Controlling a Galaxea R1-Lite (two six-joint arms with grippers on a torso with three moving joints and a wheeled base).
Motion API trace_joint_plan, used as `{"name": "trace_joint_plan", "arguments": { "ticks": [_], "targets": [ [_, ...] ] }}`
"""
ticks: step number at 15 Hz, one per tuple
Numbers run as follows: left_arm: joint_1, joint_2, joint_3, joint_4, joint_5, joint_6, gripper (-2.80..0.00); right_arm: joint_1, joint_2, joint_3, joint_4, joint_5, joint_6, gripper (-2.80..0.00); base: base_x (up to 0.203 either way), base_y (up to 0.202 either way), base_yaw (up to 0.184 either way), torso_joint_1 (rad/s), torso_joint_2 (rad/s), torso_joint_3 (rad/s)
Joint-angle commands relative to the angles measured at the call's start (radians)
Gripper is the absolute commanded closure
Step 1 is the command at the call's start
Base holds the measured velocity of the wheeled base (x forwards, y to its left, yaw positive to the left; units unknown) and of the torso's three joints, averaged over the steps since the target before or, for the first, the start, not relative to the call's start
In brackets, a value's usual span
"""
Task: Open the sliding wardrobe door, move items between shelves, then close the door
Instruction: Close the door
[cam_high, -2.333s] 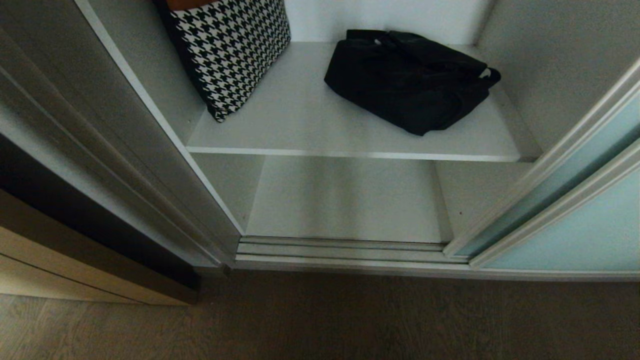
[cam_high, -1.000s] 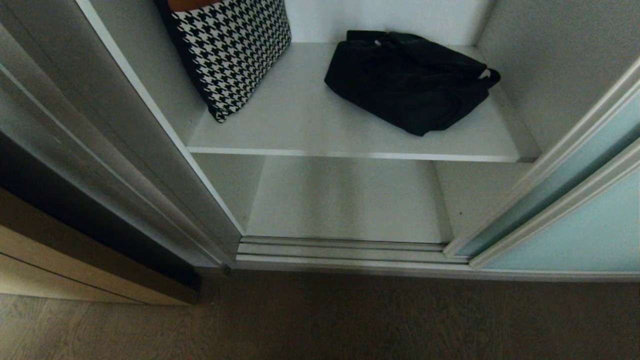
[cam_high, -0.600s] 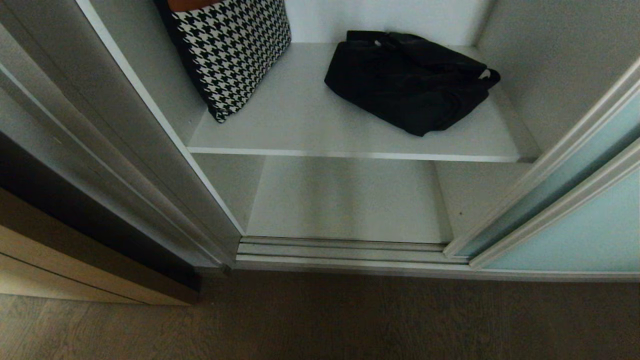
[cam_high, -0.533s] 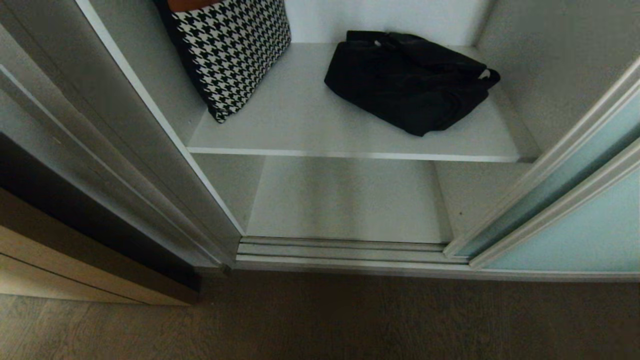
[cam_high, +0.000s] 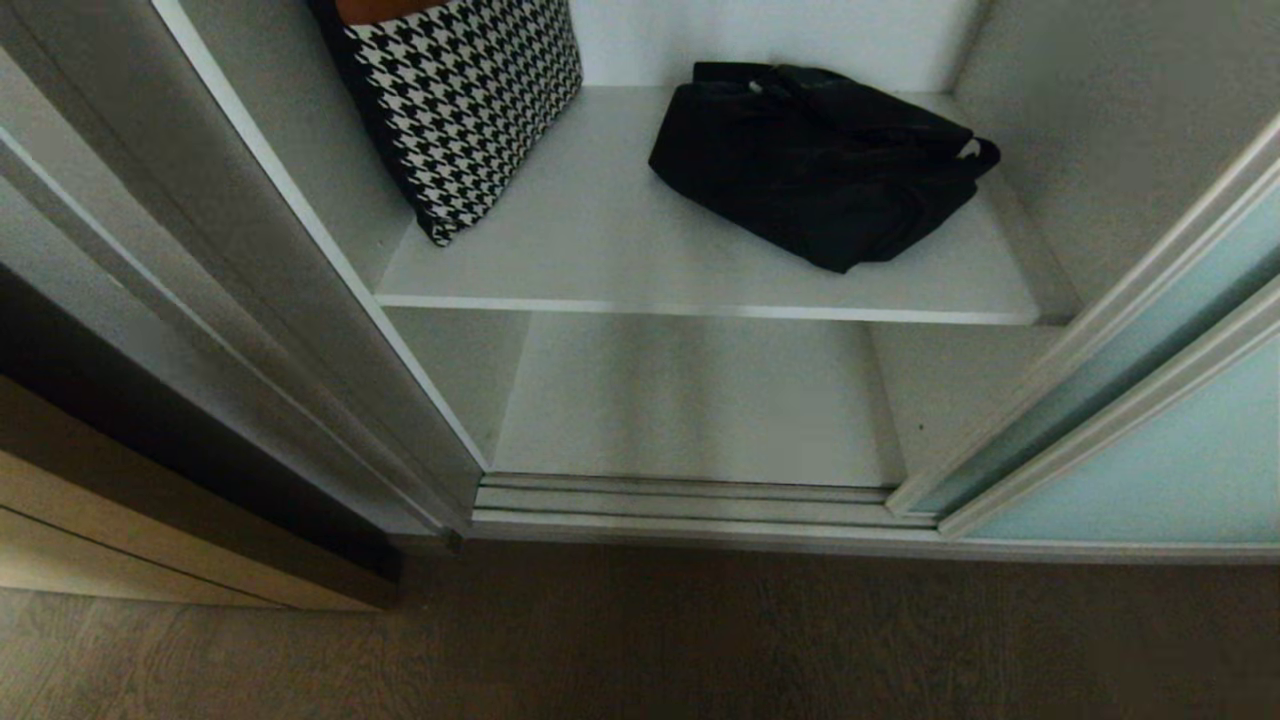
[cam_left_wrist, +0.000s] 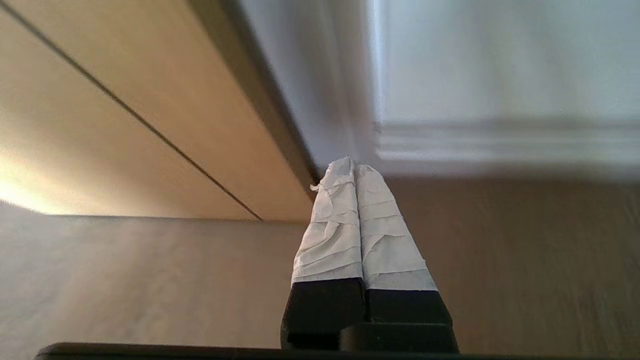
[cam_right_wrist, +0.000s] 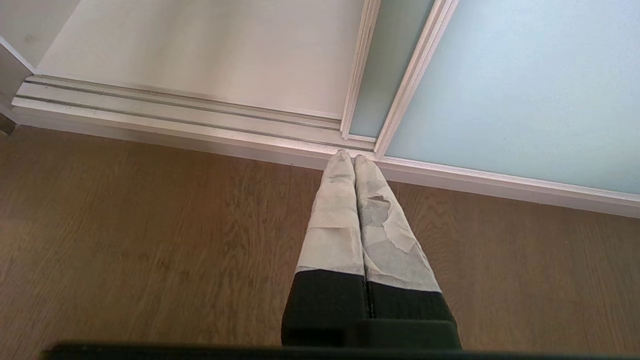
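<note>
The sliding wardrobe door (cam_high: 1180, 450), frosted aqua glass in a silver frame, stands slid to the right, leaving the wardrobe open. On the upper shelf (cam_high: 600, 240) a houndstooth piece (cam_high: 470, 100) leans at the left and a black strappy bundle (cam_high: 820, 170) lies at the right. The lower shelf (cam_high: 690, 400) is bare. Neither gripper shows in the head view. My left gripper (cam_left_wrist: 352, 162) is shut on nothing, low over the floor near the wardrobe's left corner. My right gripper (cam_right_wrist: 350, 156) is shut and empty, just before the door's (cam_right_wrist: 525, 75) bottom frame.
A ribbed silver floor track (cam_high: 680, 500) runs along the wardrobe's foot. A tan wooden cabinet (cam_high: 120, 520) stands to the left of the wardrobe, close beside the left gripper in the left wrist view (cam_left_wrist: 125, 100). Dark wood floor (cam_high: 700, 640) lies in front.
</note>
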Motion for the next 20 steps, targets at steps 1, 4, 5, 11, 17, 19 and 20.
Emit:
{"name": "trace_joint_plan", "arguments": {
  "ticks": [1,4,5,11,17,19,20],
  "targets": [
    [0.012,-0.123,0.100,0.003,-0.066,-0.013,0.00,0.001,0.000,0.002,0.000,0.001,-0.001,0.00,0.000,0.000,0.000,0.000,0.00,0.000],
    [0.013,-0.177,0.100,0.096,-0.122,-0.065,0.00,0.001,0.000,0.000,0.000,0.001,-0.001,0.00,0.000,0.000,0.000,0.000,0.00,0.000],
    [0.013,-0.176,0.101,0.087,-0.125,-0.064,0.00,0.001,0.000,0.001,0.000,0.001,-0.001,0.00,0.000,0.000,0.000,0.000,0.00,0.000],
    [0.013,-0.176,0.101,0.087,-0.120,-0.071,0.00,0.001,0.000,0.002,0.000,0.001,-0.001,0.00,0.000,0.000,0.000,0.000,0.00,0.000],
    [0.013,-0.176,0.101,0.085,-0.118,-0.095,0.00,0.001,0.000,0.000,0.000,0.001,-0.001,0.00,0.000,0.000,0.000,0.000,0.00,0.000],
    [0.013,-0.176,0.101,0.085,-0.116,-0.096,0.00,0.001,0.000,0.000,0.000,0.001,-0.001,0.00,0.000,0.000,0.000,0.000,0.00,0.000],
    [0.013,-0.176,0.101,0.089,-0.116,-0.092,0.00,0.001,0.000,0.000,0.000,0.001,-0.001,0.00,0.000,0.000,0.000,0.000,0.00,0.000]
  ]
}}
